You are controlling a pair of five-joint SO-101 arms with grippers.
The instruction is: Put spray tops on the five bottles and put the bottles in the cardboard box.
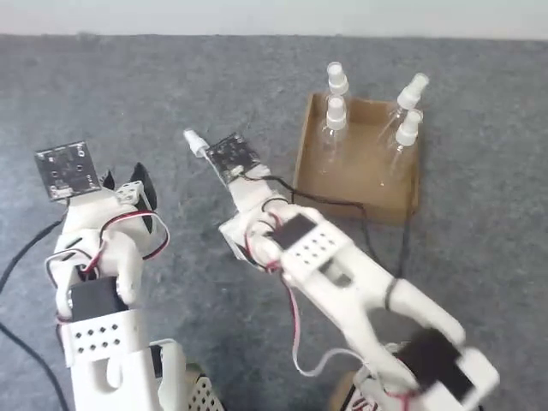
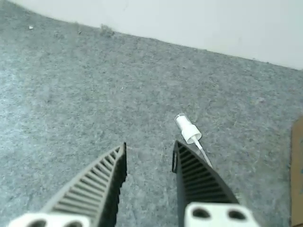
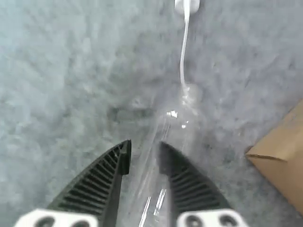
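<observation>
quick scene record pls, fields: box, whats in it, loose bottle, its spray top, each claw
box: cardboard box, far right on the grey surface
in box: four bottles, upright, spray tops on
fifth bottle: clear, outside the box, under the right claw
spray top: tube in the bottle mouth, head looks not seated
left claw: open, holding nothing
right claw: slightly open over fifth bottle

Lab: felt tabletop point(image 1: 171, 86), white wall point(image 2: 189, 19)

Left tool point(image 2: 150, 143), jaws apart, over grey carpet point(image 2: 71, 85); spray top point(image 2: 188, 128) just beyond.
</observation>
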